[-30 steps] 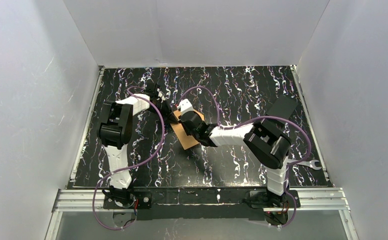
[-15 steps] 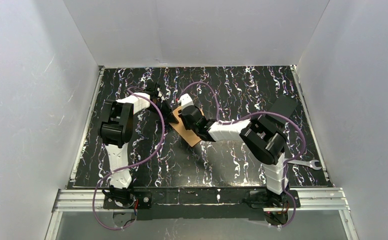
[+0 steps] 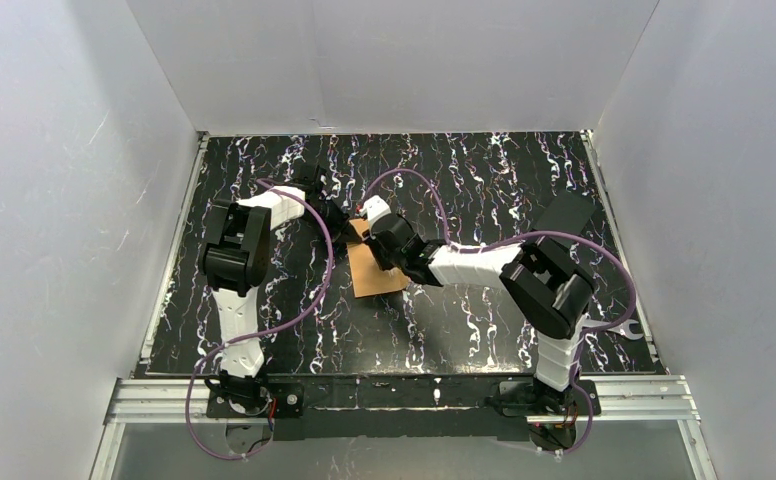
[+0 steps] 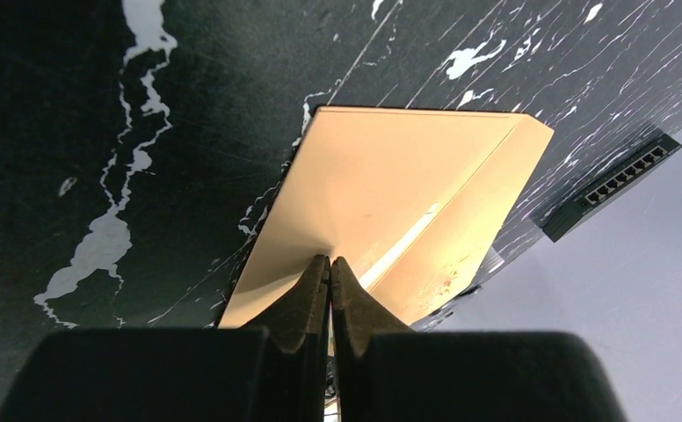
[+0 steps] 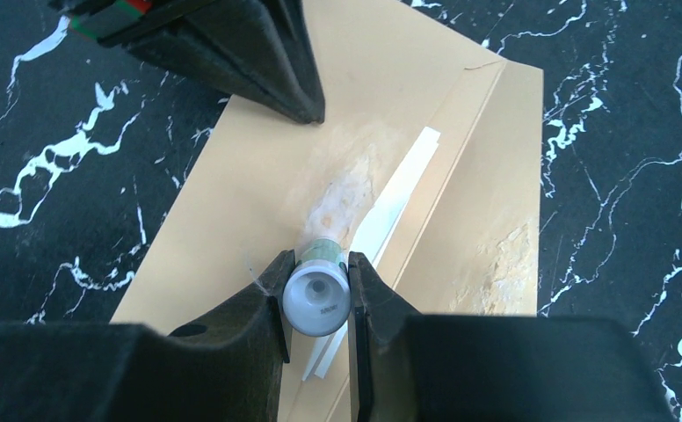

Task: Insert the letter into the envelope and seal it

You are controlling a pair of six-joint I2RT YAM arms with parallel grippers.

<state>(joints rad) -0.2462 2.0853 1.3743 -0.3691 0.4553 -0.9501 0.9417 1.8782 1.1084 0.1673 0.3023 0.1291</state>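
The orange-brown envelope [image 3: 377, 270] lies flat mid-table, and its flap [image 5: 496, 202] is open and lying flat too. My left gripper [image 4: 330, 260] is shut, with its tips pressed on the envelope [image 4: 390, 185] near one edge. It also shows in the right wrist view [image 5: 267, 61] and in the top view [image 3: 347, 225]. My right gripper [image 5: 317, 264] is shut on a white-capped glue stick [image 5: 316, 297], whose far end touches the envelope [image 5: 258, 185] beside the flap crease. A thin white strip [image 5: 395, 198] lies along the crease. Pale smears mark the paper. The letter is hidden.
A silver wrench [image 3: 619, 328] lies at the table's right edge. A black box [image 3: 564, 215] stands at the back right and shows in the left wrist view [image 4: 614, 180] too. White walls close in three sides. Purple cables loop over both arms.
The envelope has turned and now lies more square to the table. My right gripper has shifted along it with the glue stick, and its elbow has swung right. My left gripper has stayed on the envelope.
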